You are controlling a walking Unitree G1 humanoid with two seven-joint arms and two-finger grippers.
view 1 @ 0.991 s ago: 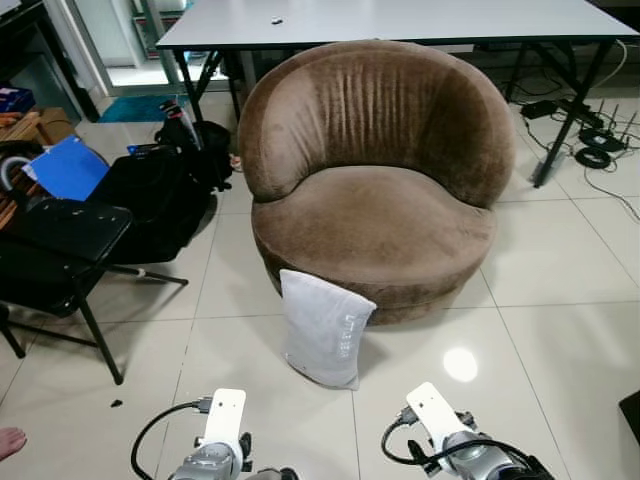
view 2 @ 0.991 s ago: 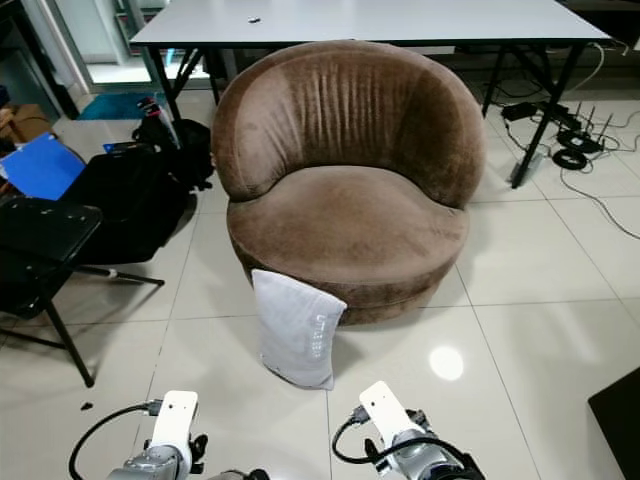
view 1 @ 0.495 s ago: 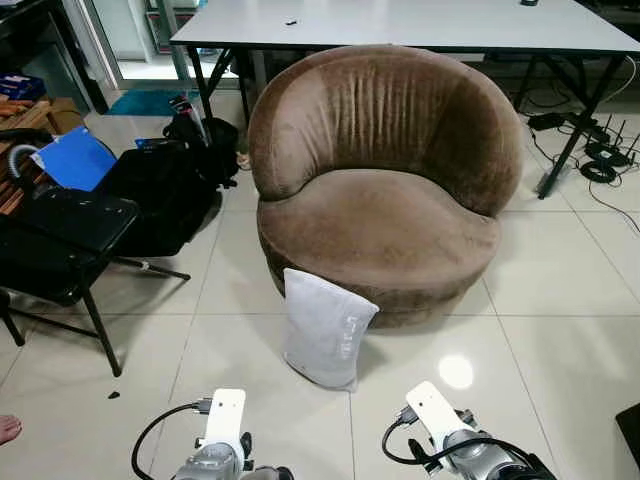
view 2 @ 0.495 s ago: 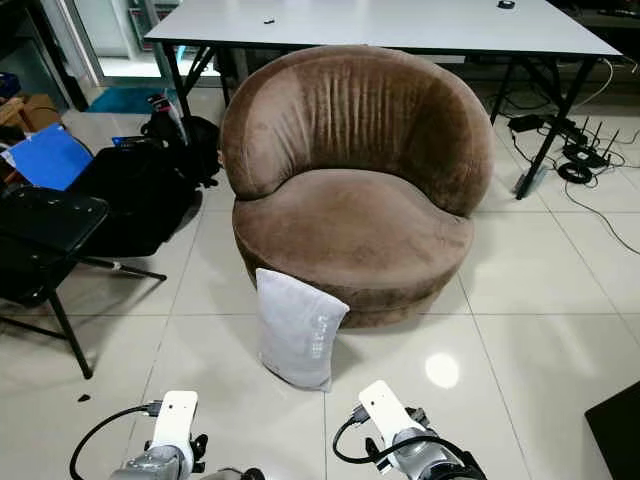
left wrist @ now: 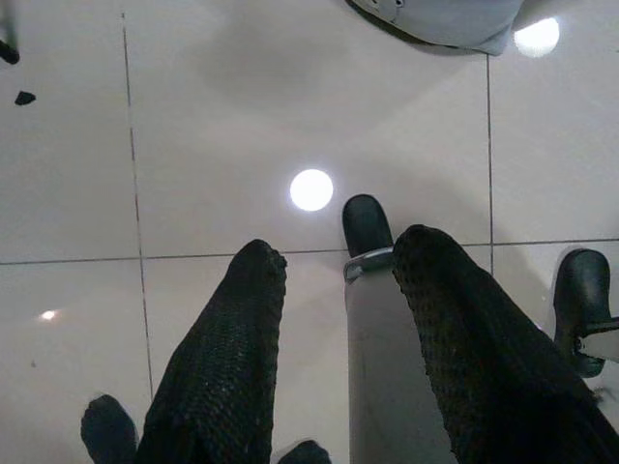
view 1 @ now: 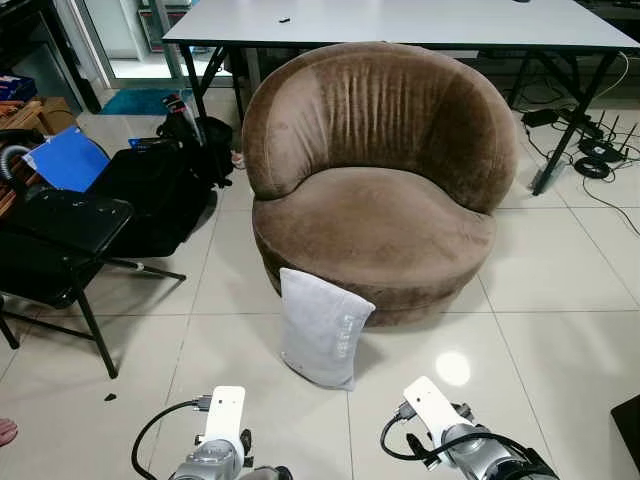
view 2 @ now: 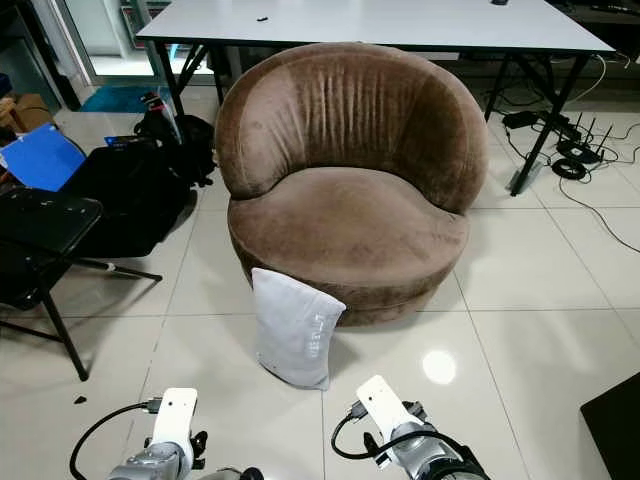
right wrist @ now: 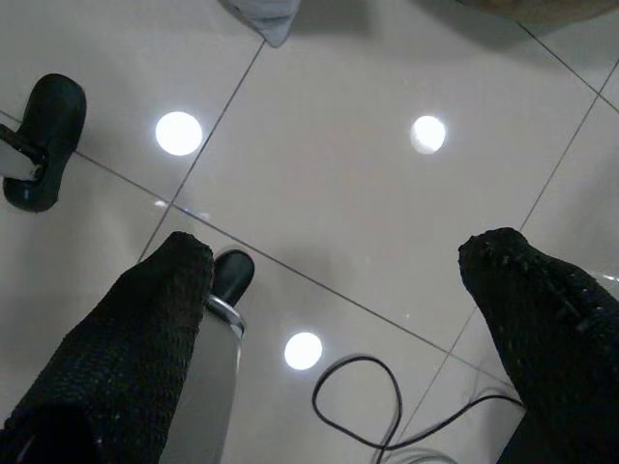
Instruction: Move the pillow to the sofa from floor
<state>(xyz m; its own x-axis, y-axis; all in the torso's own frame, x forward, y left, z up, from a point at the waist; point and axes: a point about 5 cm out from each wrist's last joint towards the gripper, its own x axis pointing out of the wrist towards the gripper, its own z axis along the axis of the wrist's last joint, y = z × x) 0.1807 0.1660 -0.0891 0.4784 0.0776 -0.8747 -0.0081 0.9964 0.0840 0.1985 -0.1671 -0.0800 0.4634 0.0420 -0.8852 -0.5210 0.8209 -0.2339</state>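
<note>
Head views: a round brown velvet tub sofa (view 1: 375,190) stands at the centre of the white tiled floor (view 1: 560,330). A pale grey rectangular fabric pillow (view 1: 322,328) stands on end on the tiles, leaning against the sofa's front base at about 7 o'clock from the seat. A long white table with black legs (view 1: 400,20) runs behind the sofa at 12 o'clock. At 9 o'clock from the sofa lie a heap of black bags (view 1: 160,195) and a blue folder (view 1: 68,163); a black folding chair (view 1: 60,245) stands at 8 o'clock. Black cables and adapters (view 1: 600,150) lie on the tiles at 2 o'clock. Both silver wrists show at 6 o'clock, well short of the pillow.

Left wrist view: the left gripper (left wrist: 334,290) hangs above bare tiles, its two black textured fingers (left wrist: 242,338) spread with a clear gap between them, holding nothing. The robot's own feet show below it. A corner of the grey pillow shows ahead of the fingertips, well apart from them.

Right wrist view: the right gripper (right wrist: 338,266) hangs over the tiles, fingers (right wrist: 155,319) set wide apart and empty. A thin black wire loop (right wrist: 358,396) lies between them. A pillow corner shows ahead, near the sofa's base, well apart from the fingers.
</note>
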